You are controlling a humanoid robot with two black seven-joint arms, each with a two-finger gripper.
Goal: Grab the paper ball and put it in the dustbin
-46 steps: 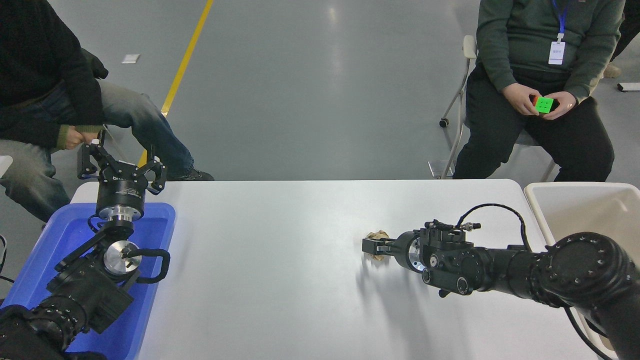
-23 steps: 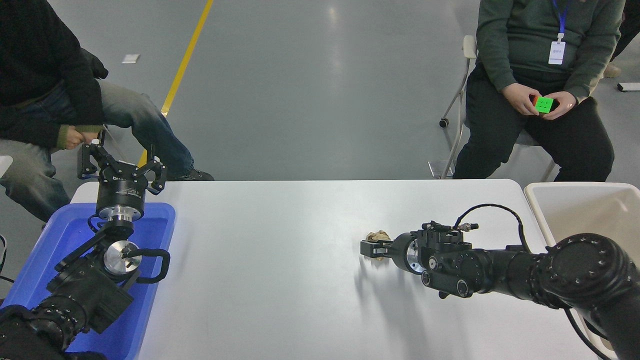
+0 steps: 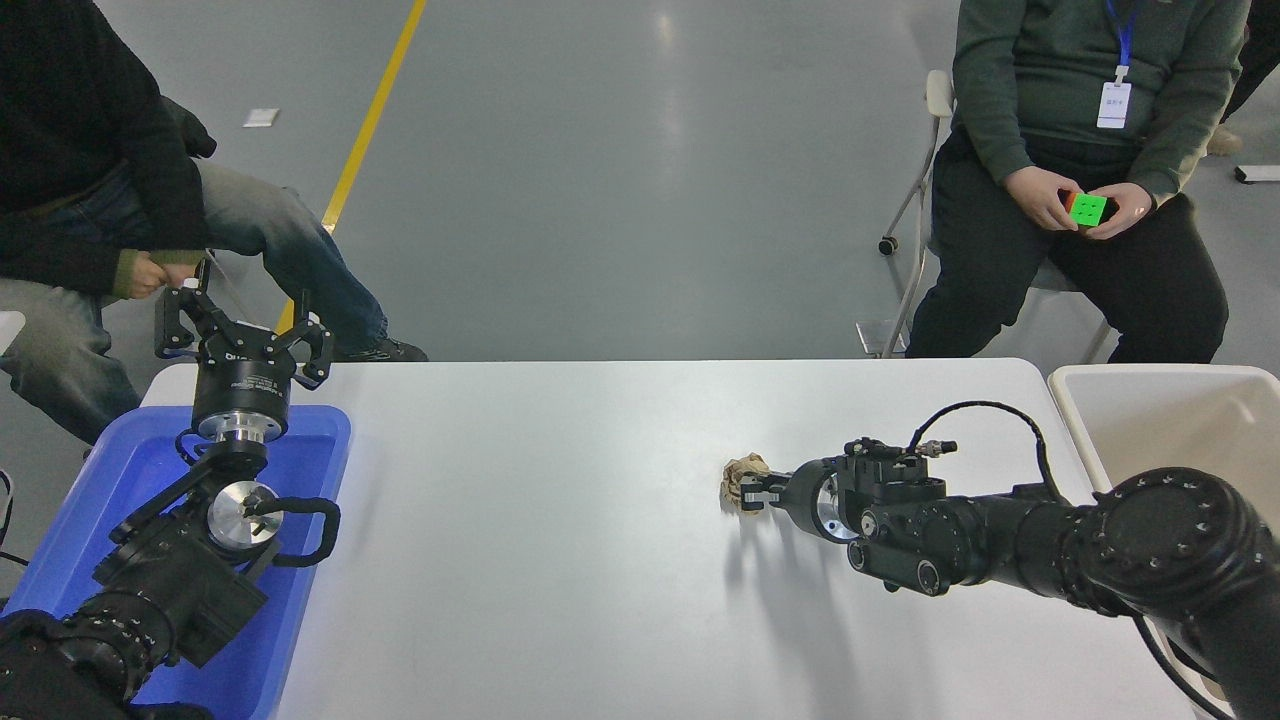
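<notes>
One crumpled tan paper ball (image 3: 741, 477) sat mid-right, clenched by the black right gripper (image 3: 748, 494); one beige plastic dustbin (image 3: 1090, 442) far right; left gripper (image 3: 243, 333) spread wide, upper left.

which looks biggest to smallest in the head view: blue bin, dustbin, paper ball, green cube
1. blue bin, though the left arm hides part of it
2. dustbin, cut off by the frame edge and the right arm, so these two are unsure
3. paper ball
4. green cube, farther away, so it may only look smaller
</notes>
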